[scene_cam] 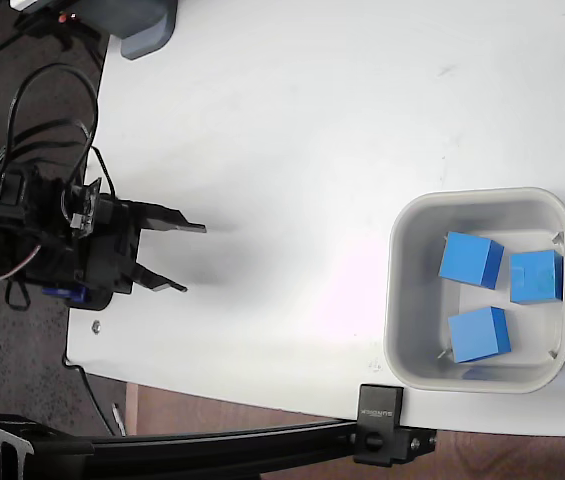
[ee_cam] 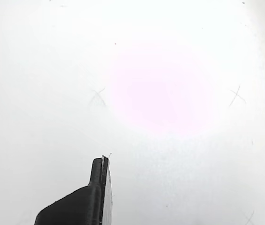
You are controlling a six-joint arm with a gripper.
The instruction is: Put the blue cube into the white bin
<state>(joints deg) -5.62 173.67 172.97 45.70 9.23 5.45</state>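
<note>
In the fixed view the white bin [scene_cam: 479, 288] stands at the right side of the table. Three blue cubes lie inside it: one at upper left [scene_cam: 470, 259], one at upper right [scene_cam: 536, 276] and one at the bottom [scene_cam: 479, 334]. My gripper [scene_cam: 188, 257] is far to the left, near the table's left edge, open with nothing between its black fingers [scene_cam: 177, 224]. The wrist view shows only one black fingertip [ee_cam: 99, 180] over bare white table; neither bin nor cubes appear there.
The white table [scene_cam: 292, 130] stretches between gripper and bin. A grey device [scene_cam: 147, 25] sits at the top left corner. A black clamp [scene_cam: 379, 425] and bar grip the table's lower edge. Cables loop around the arm [scene_cam: 32, 220] at left.
</note>
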